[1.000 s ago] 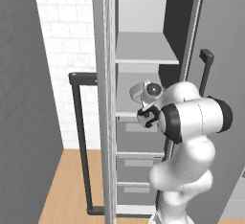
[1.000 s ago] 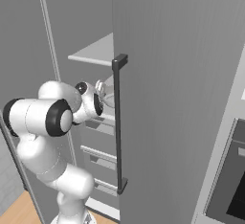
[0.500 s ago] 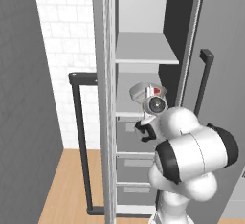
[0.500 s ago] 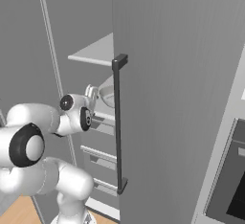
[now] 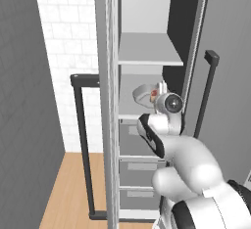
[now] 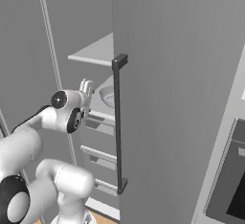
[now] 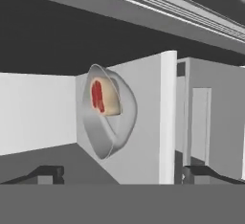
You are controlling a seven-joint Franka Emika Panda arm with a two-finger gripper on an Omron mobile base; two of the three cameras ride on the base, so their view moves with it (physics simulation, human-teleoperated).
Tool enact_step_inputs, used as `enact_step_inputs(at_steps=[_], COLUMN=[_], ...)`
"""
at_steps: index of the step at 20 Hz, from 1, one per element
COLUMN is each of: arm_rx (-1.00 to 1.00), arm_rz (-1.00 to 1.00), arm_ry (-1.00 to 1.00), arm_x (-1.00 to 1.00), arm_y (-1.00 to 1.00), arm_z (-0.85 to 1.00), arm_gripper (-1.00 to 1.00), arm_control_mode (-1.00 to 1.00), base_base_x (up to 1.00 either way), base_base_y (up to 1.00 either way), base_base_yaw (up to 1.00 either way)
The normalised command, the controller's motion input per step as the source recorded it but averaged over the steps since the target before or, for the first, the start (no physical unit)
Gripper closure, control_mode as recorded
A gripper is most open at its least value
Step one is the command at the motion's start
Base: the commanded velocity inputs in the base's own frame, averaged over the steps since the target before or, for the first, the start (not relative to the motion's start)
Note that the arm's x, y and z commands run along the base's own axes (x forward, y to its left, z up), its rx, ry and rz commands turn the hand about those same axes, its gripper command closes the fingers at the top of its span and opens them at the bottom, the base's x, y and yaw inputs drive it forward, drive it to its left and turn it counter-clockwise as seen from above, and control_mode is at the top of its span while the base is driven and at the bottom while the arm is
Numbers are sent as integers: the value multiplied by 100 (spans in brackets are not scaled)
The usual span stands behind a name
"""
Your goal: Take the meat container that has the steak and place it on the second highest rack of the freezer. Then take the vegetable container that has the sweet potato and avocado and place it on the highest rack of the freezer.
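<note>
The meat container (image 5: pixel 143 96), a shallow grey dish, rests on the lower of the two shelves (image 5: pixel 126 106) in the open freezer (image 5: pixel 112 140). The red steak (image 5: pixel 154 93) lies in it. My gripper (image 5: pixel 161 88) stands open just right of the dish, at the shelf's front, with nothing between its fingers. From the right the gripper (image 6: pixel 86 86) sits left of the dish (image 6: pixel 107 95). The rolled hand view has the dish (image 7: pixel 110 122) and steak (image 7: pixel 98 96) ahead of the gripper (image 7: pixel 122 174), clear of the fingertips (image 7: pixel 47 173). The highest rack (image 5: pixel 147 53) is bare. The vegetable container is out of view.
The freezer door (image 6: pixel 182 98) with its long black bar handle (image 6: pixel 118 122) stands open at the left. A second black handle (image 5: pixel 81 145) hangs right of the cabinet. Grey drawers (image 5: pixel 139 167) fill the space under the shelves. A white tiled wall (image 5: pixel 68 52) lies beyond.
My hand has drawn back a little from the dish toward the shelf's front, and my elbow has dropped low. The dish has stayed on the shelf. The jaws remain open.
</note>
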Motion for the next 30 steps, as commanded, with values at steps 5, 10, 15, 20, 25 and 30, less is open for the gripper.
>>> enact_step_inputs(at_steps=[5,10,15,20,25,30], arm_rx=[2,1,0,-1,-2,-2], arm_rz=[0,1,1,0,0,0], arm_ry=[23,15,6,0,1,1], arm_x=[-91,-100,-100,-100,-100,-100], arm_y=[7,5,-3,0,-1,-3], arm_z=[73,48,55,22,31,8], arm_gripper=[-100,-100,-100,-100,-100,-100], arm_control_mode=[-100,-100,-100,-100,-100,-100], base_base_x=[0,0,0,0,0,0], base_base_y=[0,0,0,0,0,0], base_base_yaw=[0,0,0,0,0,0])
